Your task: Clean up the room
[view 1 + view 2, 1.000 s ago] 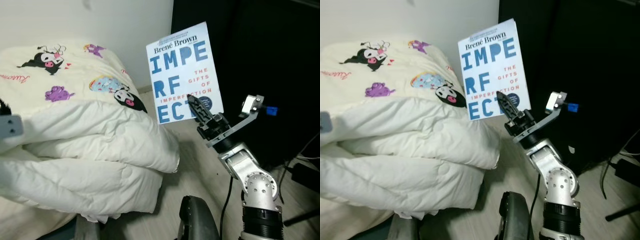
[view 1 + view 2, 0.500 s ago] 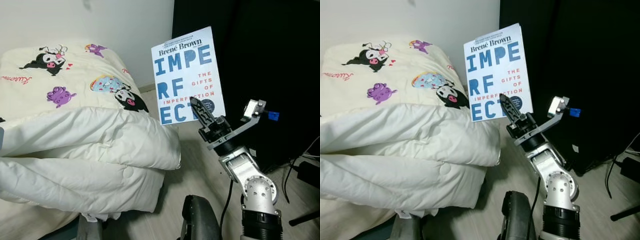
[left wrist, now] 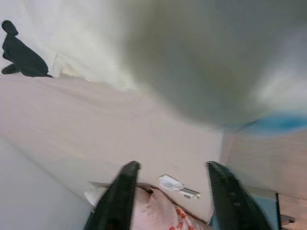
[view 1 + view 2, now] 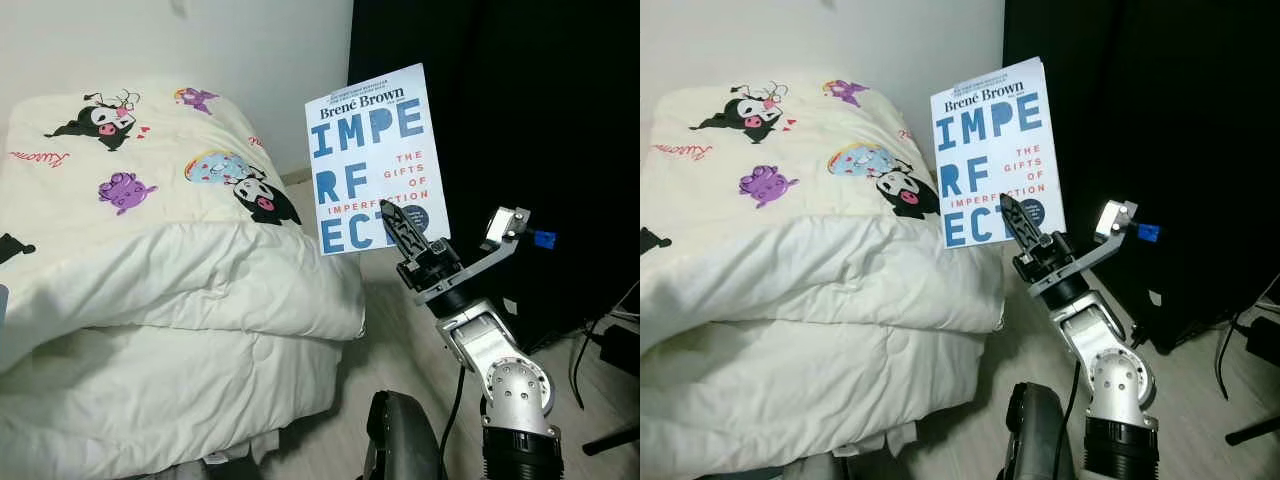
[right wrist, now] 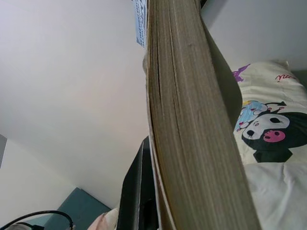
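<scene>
A white paperback book (image 4: 378, 160) with big blue letters is held upright in the air, cover toward me, just right of the bed. My right gripper (image 4: 396, 222) is shut on the book's lower right corner, one black finger across the cover. In the right wrist view the book's page edge (image 5: 192, 124) runs along a black finger (image 5: 136, 191). The left gripper (image 3: 170, 177) is open, its two black fingers spread wide, with nothing between them, over pale bedding and a floor strip.
A folded cream duvet (image 4: 170, 270) with cartoon prints is heaped on the bed at left. A black curtain (image 4: 540, 120) hangs behind the right arm. Cables (image 4: 590, 340) lie on the wooden floor at right. A dark rounded part (image 4: 400, 450) sits at the bottom centre.
The whole view has shifted right and a little down, so the camera moved. The grey part at the left edge is gone from sight. The book stays held in the right gripper.
</scene>
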You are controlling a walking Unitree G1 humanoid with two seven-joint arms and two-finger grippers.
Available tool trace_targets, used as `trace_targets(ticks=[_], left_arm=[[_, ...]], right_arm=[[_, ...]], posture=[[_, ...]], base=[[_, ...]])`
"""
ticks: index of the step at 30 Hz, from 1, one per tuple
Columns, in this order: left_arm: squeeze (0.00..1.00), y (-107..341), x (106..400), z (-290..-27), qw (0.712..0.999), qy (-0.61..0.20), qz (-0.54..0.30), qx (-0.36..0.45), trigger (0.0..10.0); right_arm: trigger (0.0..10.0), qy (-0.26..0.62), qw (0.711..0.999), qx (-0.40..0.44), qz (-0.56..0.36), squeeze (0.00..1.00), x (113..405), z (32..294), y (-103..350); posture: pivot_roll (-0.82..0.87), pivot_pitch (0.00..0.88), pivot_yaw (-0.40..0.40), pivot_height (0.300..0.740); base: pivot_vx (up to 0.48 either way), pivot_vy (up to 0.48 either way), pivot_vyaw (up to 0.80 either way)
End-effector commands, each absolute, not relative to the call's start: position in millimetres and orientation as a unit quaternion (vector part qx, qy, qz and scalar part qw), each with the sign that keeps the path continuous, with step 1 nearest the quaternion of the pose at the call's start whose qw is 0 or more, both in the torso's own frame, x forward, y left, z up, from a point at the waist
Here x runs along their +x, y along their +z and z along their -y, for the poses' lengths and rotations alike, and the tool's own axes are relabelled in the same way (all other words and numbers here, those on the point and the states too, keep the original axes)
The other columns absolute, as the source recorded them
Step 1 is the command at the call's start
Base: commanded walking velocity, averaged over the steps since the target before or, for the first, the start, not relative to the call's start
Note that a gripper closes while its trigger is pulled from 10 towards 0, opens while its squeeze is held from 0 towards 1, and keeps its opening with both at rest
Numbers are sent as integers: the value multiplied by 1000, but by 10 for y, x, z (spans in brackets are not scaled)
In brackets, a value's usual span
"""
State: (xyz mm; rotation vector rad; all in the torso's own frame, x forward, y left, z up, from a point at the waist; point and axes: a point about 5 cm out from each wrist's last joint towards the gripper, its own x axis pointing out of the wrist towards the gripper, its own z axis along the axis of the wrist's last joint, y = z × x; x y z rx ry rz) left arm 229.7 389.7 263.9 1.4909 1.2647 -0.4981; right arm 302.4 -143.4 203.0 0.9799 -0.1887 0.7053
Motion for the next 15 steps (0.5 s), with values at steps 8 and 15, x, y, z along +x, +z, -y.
trace_targets(ticks=[8,15], left_arm=[[1000,2911,2394,-3055,636,-395,-328,576,10000],[0,2913,2636,-2187,776,-516,37,361,10000]], right_arm=[[0,338,815,457,108,0,3006,1464,2113],[0,341,816,453,113,0,3033,1455,2160]], posture=[[149,117,-27,542],[133,106,-29,542]], base=[[0,0,0],[0,0,0]])
